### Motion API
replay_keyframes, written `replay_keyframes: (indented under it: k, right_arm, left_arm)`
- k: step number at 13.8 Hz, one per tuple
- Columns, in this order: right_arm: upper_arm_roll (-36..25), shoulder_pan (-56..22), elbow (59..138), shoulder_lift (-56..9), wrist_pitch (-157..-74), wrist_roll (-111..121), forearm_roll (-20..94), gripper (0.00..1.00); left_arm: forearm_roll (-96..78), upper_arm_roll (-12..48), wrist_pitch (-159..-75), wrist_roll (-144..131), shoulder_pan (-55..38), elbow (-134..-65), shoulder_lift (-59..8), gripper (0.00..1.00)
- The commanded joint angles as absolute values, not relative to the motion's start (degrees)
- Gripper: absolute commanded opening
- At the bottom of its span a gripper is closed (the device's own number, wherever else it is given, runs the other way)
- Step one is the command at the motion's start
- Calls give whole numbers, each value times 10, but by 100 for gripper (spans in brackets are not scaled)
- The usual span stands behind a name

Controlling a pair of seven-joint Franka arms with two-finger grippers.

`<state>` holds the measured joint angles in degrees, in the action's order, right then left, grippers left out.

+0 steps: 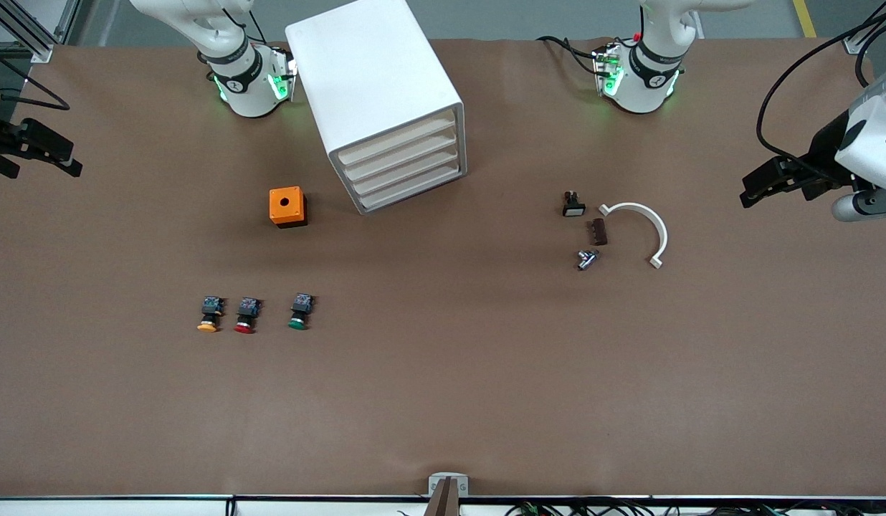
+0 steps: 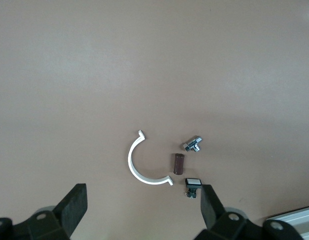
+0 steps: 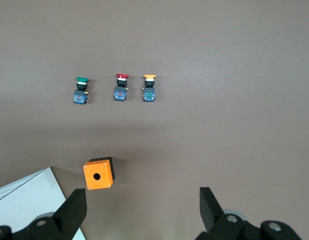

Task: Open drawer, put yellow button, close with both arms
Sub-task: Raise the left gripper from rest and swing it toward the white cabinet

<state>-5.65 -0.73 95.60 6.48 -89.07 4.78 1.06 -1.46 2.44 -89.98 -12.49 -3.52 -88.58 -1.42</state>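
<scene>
The white cabinet (image 1: pixel 375 86) stands between the two arm bases, and its topmost drawer (image 1: pixel 396 142) is pushed in flush like the three below. The yellow button (image 1: pixel 209 315) lies on the brown table toward the right arm's end, nearer the front camera than the cabinet; the right wrist view shows the yellow button (image 3: pixel 149 89) too. My right gripper (image 1: pixel 69 161) hangs open over that end of the table, holding nothing, its black fingers (image 3: pixel 74 210) spread wide. Over the left arm's end, my left gripper (image 1: pixel 762 188) is open and empty, with fingers (image 2: pixel 74 202) apart.
A red button (image 1: pixel 246 315) and a green button (image 1: pixel 299 312) lie beside the yellow one. An orange box (image 1: pixel 287 206) with a round hole sits beside the cabinet. Toward the left arm's end lie a white arc (image 1: pixel 647 229), a brown piece (image 1: pixel 598 231), a metal fitting (image 1: pixel 586 259) and a white-capped switch (image 1: pixel 573 205).
</scene>
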Motion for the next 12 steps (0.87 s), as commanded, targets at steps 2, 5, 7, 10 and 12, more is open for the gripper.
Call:
replay_keyframes:
  k: [2,5,7,10,12]
  right_arm:
    - [-56,-7,970,81,-894,43,18,100]
    - [-57,-7,970,81,-896,43,18,100]
    - [-57,-7,970,81,-896,43,18,100]
    - [-56,-8,970,81,-897,43,18,100]
    - [-56,-8,970,81,-898,44,18,100]
  left_arm:
    - [-13,25,-901,-122,-33,-896,-2,100]
    - [-11,23,-898,-124,-33,-894,-11,100]
    - [-6,19,-896,-123,-32,-894,-29,100]
    - [-7,18,-896,-118,-13,-889,-68,100]
    - [-8,18,-899,-121,-13,-887,-96,100]
